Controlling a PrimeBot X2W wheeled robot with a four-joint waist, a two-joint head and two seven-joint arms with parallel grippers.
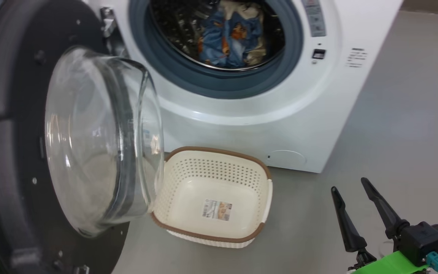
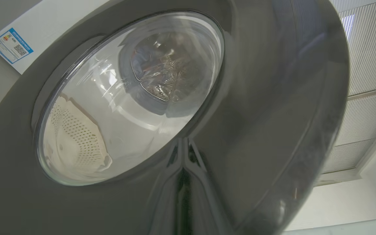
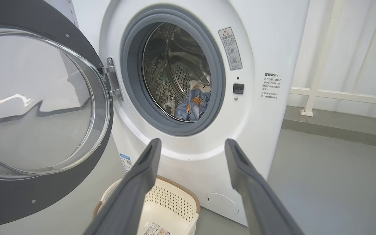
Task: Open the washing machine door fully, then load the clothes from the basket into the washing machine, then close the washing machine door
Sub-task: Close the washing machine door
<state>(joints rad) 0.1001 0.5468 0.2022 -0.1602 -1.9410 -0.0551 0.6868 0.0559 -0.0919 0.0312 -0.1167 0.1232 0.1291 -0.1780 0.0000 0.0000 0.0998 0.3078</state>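
Clothes (image 1: 230,38) lie in the washer (image 1: 299,125), upper centre; door (image 1: 13,133) open at left, empty basket (image 1: 211,198) on the grey floor (image 1: 394,133) below. Right gripper (image 1: 348,184), lower right, gapes empty; left gripper's (image 2: 183,199) grip cannot be told.

a laundry area: a white front-loading washing machine (image 3: 266,42) on grey floor (image 3: 331,182) beside a white railing (image 3: 344,95).

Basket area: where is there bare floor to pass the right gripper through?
Bare grey floor lies right of the basket, bordered by the washing machine's front and the right gripper. Left is crowded: the open door's glass bowl hangs beside the basket's left rim.
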